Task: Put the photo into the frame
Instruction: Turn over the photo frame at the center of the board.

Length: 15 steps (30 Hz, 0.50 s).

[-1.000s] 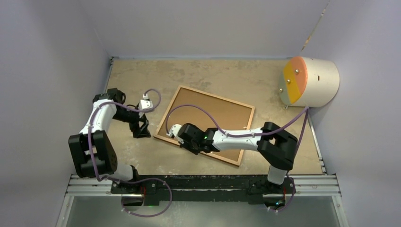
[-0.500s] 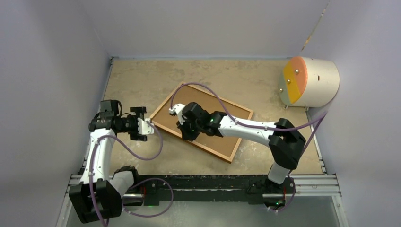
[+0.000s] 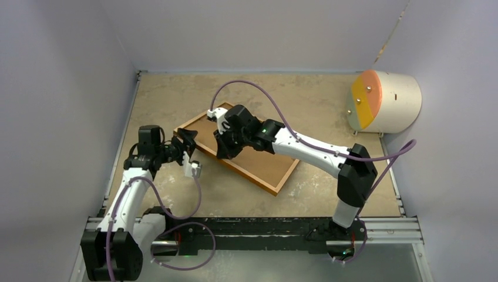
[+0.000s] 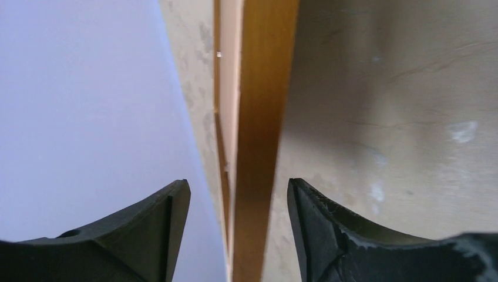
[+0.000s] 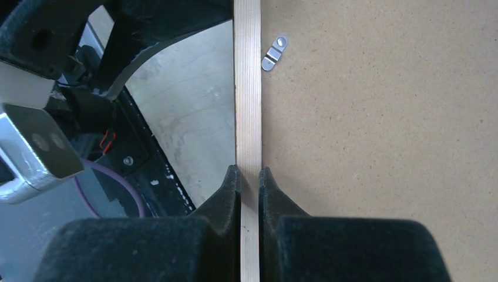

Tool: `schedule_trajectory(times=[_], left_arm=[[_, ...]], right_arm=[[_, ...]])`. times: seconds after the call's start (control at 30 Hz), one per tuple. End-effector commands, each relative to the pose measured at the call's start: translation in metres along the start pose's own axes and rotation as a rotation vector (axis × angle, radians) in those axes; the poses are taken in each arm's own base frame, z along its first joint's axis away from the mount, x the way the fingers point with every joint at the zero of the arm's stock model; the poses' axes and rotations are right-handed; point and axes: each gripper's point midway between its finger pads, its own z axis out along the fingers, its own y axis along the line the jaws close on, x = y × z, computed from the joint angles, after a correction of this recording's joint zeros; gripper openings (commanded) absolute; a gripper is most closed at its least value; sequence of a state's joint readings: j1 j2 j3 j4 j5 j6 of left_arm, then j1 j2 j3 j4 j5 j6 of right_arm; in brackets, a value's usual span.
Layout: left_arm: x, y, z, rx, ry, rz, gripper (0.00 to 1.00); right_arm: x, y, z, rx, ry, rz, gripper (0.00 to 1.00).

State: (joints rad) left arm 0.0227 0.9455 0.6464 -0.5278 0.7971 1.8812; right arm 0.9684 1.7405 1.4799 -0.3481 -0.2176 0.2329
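Frame [image 4: 258, 88]: rail runs lengthwise between your left gripper's [image 4: 238, 182] parted jaws, ungripped; right gripper [image 5: 249, 170] pinches its edge.

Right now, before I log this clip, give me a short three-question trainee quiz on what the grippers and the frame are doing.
1. True or false: the right gripper is clamped on the frame by its wooden rail.
2. The left gripper is: A) shut on the rail; B) open, astride the frame's edge; C) out of view.
3. What small metal part shows on the backing board beside the rail?
Key: 1 true. 2 B. 3 a turn clip.
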Motion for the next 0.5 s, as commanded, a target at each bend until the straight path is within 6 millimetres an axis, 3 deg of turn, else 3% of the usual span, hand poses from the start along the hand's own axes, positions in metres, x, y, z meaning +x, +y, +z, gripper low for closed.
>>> schedule_trajectory(times=[0.0, 0.1, 0.23, 0.3, 0.4, 0.47], left_arm=[[0.004, 0.039, 0.002, -0.098, 0.0, 0.16, 0.62], [0.005, 0.04, 0.002, -0.083, 0.004, 0.147, 0.5], [0.002, 0.044, -0.003, -0.07, 0.001, 0.144, 0.22], [0.002, 0.047, -0.005, -0.063, 0.004, 0.131, 0.13], [0.001, 0.057, -0.01, -0.067, 0.004, 0.081, 0.12], [0.0, 0.061, -0.012, -0.059, -0.002, 0.061, 0.13]], right_arm=[[-0.033, 0.024, -0.014, -0.071, -0.062, 0.004, 0.0], [-0.036, 0.022, -0.017, -0.055, -0.062, 0.005, 0.0], [-0.037, 0.013, -0.02, -0.001, -0.05, -0.005, 0.04], [-0.037, 0.006, -0.025, 0.044, -0.044, -0.027, 0.32], [-0.047, -0.012, -0.044, 0.155, -0.084, -0.11, 0.54], [-0.042, -0.012, -0.053, 0.185, -0.083, -0.176, 0.64]])
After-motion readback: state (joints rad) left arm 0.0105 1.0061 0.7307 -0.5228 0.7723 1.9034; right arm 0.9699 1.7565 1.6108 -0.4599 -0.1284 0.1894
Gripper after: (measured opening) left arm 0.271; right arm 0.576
